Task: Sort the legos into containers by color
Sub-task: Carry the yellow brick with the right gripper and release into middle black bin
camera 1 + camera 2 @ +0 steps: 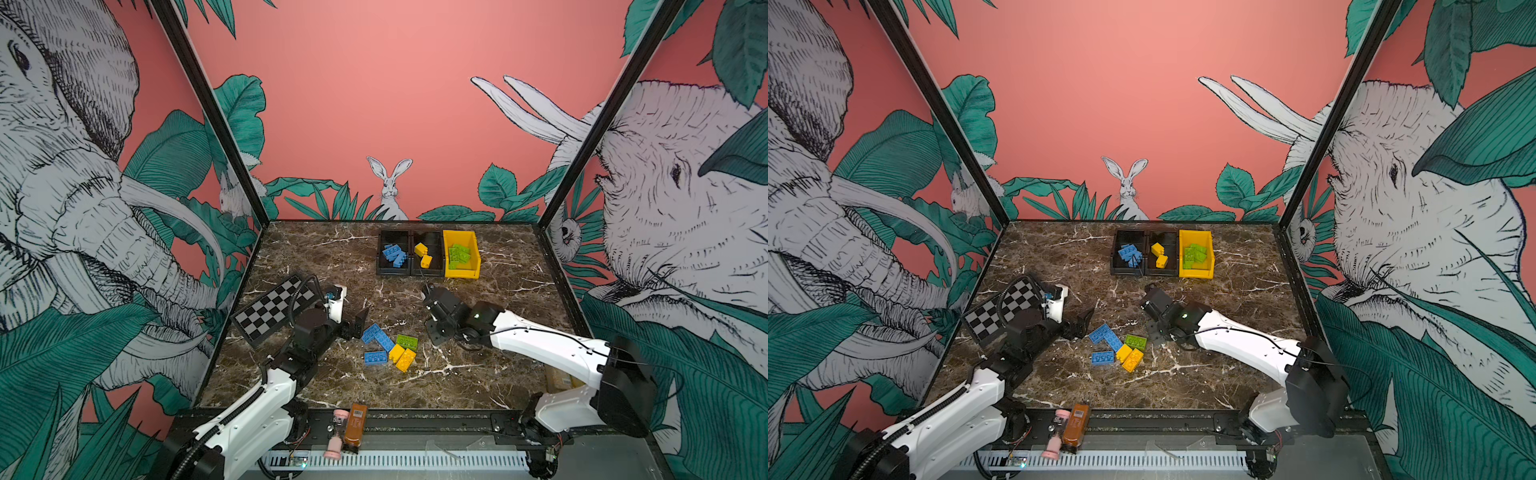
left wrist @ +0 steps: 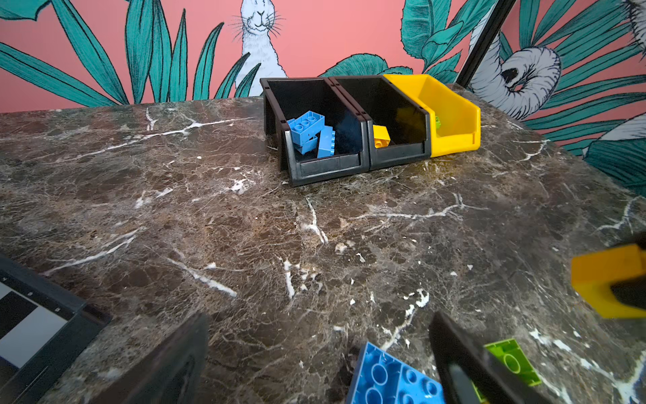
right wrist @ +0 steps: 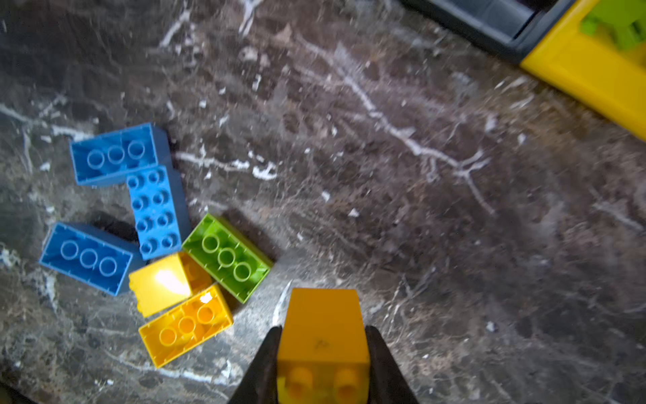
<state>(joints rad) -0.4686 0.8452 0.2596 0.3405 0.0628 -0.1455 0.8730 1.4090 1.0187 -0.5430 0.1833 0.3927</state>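
The table [image 1: 478, 374] is carrying everything. The left arm is reaching in beside the checkerboard [image 1: 266, 311]. The left gripper [image 1: 358, 322] is standing spread wide and empty, just beside the pile's nearest blue brick. Three bins are sitting side by side at the back. The black bin [image 1: 390, 270] is holding blue legos, the middle bin [image 1: 428, 272] two yellow ones, the yellow bin [image 1: 461, 272] green ones. The pile [image 1: 388, 347] is lying mid-table: three blue, one green and two yellow bricks, touching. The right gripper [image 3: 323, 330] is clamping a yellow brick [image 3: 323, 307] between its fingers, near the pile.
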